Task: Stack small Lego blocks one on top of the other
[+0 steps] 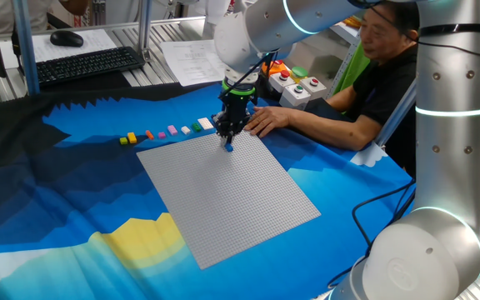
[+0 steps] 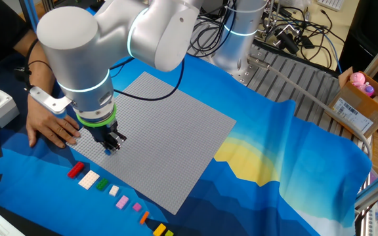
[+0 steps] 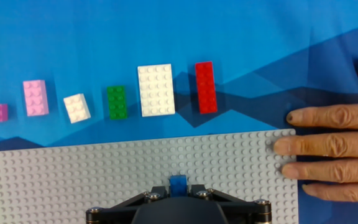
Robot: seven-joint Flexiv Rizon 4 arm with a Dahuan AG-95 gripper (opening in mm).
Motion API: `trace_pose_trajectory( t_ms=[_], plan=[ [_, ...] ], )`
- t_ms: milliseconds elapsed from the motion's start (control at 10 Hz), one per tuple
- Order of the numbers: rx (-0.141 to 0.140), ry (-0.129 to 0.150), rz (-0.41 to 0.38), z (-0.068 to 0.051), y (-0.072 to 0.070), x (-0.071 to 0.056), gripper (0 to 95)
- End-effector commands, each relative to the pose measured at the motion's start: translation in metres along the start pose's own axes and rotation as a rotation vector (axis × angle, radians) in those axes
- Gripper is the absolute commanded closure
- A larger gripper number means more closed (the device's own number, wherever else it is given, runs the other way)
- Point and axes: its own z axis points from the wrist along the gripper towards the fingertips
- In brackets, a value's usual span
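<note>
pinching a small blue brick (image 3: 178,183), the gripper (image 1: 228,143) points straight down with its jaws drawn narrow on it, pressing it onto the grey baseplate (image 1: 232,200) near the plate's edge that faces the loose bricks. just off that edge, on the blue cloth (image 3: 104,37), a row lies apart from the gripper: red brick (image 3: 206,87), big white brick (image 3: 156,90), green brick (image 3: 117,102), small white brick (image 3: 77,107), two pink bricks (image 3: 35,98). a person's hand (image 3: 328,149) rests on the plate's corner.
</note>
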Motion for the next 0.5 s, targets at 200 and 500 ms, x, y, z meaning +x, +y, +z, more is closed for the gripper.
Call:
trace_pose_trajectory(
  t_ms=[200,500],
  plan=[
    [-0.003,0.004,-0.001,0.0006,0.0001,0.0001,95.0],
    [-0.004,0.005,0.0,0.0026,-0.0006,0.0037,95.0]
  ],
)
